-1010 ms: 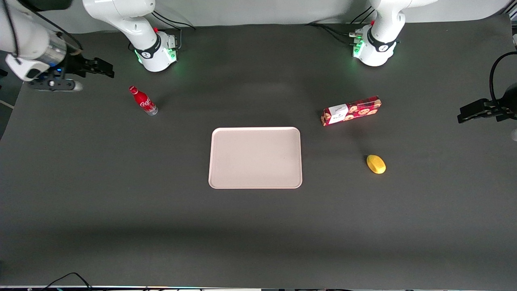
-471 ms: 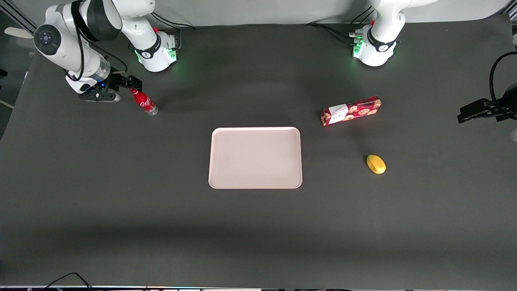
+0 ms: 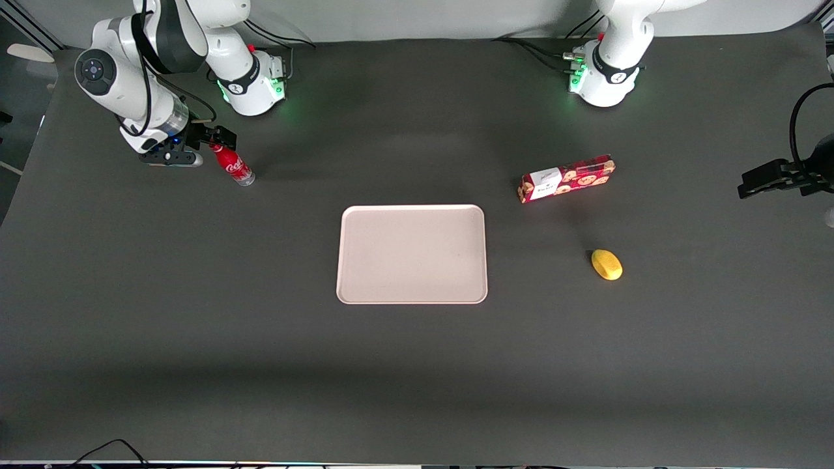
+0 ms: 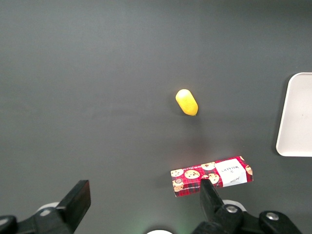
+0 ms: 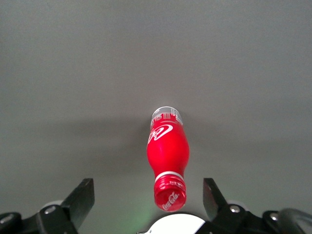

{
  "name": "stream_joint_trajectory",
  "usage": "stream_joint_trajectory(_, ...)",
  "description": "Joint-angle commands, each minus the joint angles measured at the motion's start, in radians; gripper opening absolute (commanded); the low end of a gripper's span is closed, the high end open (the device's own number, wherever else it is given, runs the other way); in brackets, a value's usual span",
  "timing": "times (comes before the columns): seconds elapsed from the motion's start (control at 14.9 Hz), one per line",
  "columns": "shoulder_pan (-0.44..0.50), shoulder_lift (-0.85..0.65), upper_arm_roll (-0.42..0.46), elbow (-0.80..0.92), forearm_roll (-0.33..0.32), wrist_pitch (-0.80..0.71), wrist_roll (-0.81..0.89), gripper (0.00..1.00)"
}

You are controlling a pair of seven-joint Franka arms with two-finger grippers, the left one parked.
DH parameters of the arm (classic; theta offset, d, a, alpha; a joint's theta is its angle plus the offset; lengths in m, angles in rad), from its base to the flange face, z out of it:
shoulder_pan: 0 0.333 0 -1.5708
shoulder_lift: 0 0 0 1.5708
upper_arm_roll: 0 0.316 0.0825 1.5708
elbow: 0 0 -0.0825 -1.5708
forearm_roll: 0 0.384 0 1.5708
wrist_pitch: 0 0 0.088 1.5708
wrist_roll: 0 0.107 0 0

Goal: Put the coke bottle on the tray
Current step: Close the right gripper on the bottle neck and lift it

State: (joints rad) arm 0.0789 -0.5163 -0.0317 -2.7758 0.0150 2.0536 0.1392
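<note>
The gripper (image 3: 217,138) sits in the upper left of the front frame, directly over the cap of the coke bottle (image 3: 232,163). Half a second ago it was just short of the cap; a second ago it was well apart, near the frame's left edge. The approach phase is judged nearly complete — descent and closure remain.

Gripper state: released. In the right wrist view both fingers (image 5: 83,197) stand spread, one on each side of the coke bottle (image 5: 167,155), and neither touches it. The cap lies between them (roughly centred).

Bottle position: unchanged across all three front frames. It stands upright on the dark table (image 3: 195,326), well apart from the tray (image 3: 412,254), which lies at frame centre and carries nothing.

Other items — the cookie box (image 3: 566,178) and the yellow object (image 3: 606,264), right of centre — have not moved.

Judgement: the gripper must lower so the fingers bracket the body before closing; the slim bottle could tip if clipped.
</note>
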Motion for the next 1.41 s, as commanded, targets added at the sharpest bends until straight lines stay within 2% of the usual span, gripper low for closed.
stream_joint_trajectory(0.0,-0.014,-0.025,0.009,-0.048,0.011,0.048,0.010,0.94)
stream_joint_trajectory(0.13,-0.014,-0.027,0.009,-0.067,0.011,0.069,0.010,0.84)
stream_joint_trajectory(0.47,-0.022,-0.027,0.009,-0.087,0.010,0.076,0.010,0.70)
stream_joint_trajectory(0.61,-0.024,-0.027,0.009,-0.093,0.011,0.076,0.010,0.58)
stream_joint_trajectory(0.67,-0.024,-0.028,0.007,-0.096,0.010,0.076,0.010,0.47)
stream_joint_trajectory(0.88,-0.028,-0.025,0.009,-0.096,0.011,0.076,0.010,0.05)
stream_joint_trajectory(0.94,-0.028,-0.024,0.007,-0.096,0.011,0.076,0.008,0.01)
stream_joint_trajectory(1.14,-0.025,-0.013,0.007,-0.070,0.011,0.062,0.006,0.00)
stream_joint_trajectory(1.35,-0.018,0.034,0.007,0.103,0.011,-0.097,0.008,0.00)
